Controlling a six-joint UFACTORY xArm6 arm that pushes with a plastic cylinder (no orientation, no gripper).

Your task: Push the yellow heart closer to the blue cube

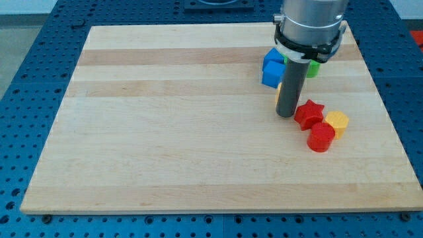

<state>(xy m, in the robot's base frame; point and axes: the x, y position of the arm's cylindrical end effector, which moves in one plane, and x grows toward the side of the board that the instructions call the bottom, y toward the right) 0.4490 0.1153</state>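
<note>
1. Risk, wrong block: my tip point(285, 115) rests on the board just left of the red star point(308, 113). Any drift toward the view's right would, I judge, shove that star into the red cylinder point(321, 137) and the yellow-orange block point(337, 122) beside it.
2. Risk, hidden target: only a thin yellow sliver point(279, 92) shows at the rod's left edge, just below the blue blocks. I take it for the yellow heart, but its shape is masked by the rod, so aiming a push is guesswork from here.
3. Risk, overshoot: that sliver already lies very near the blue cube point(271, 75); a firm push could knock the cube along and disturb the second blue block point(273, 57) and the green block point(311, 68) behind.
4. Pose: the rod stands upright, its grey collar at the view's top right, above the block cluster on the wooden board point(165, 132).
5. Holding state: I have no fingers to open or close; the tip grips nothing and only pushes.
</note>
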